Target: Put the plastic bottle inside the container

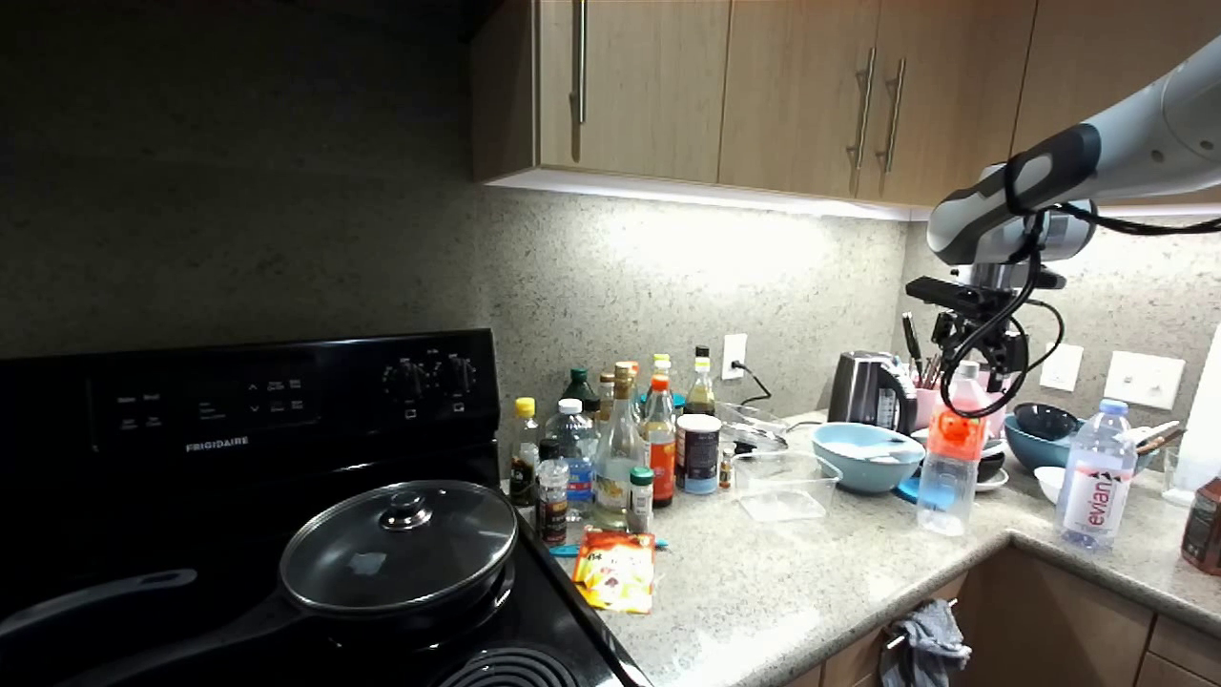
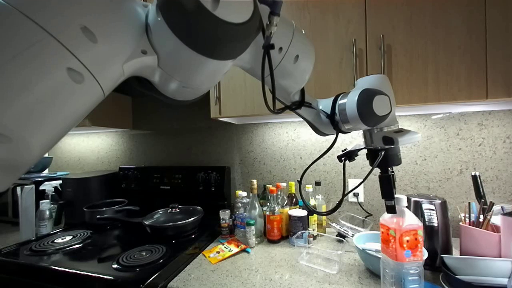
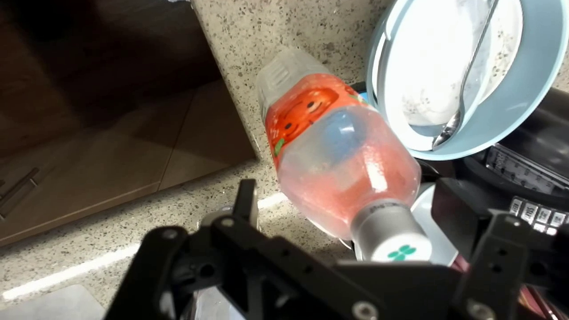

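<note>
plastic bottle (image 1: 954, 453) stands on the counter (image 1: 687, 611), just beside the light blue bowl (image 1: 863, 463), seemingly not yet lifted. the gripper (image 3: 349, 202) is at the bottle's top with its fingers (image 3: 243, 200) spread, one showing either side of the cap (image 3: 400, 251), pinching nothing. the clear container (image 1: 784, 504), probably the goal, appears left of the bowl in both exterior views, no bottle in it. reaching looks nearly done; gripping, lifting, carrying and placing remain.

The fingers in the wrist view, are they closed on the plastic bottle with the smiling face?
No, the fingers stand wide apart, and speckled countertop shows between one of them and the plastic bottle.
</note>
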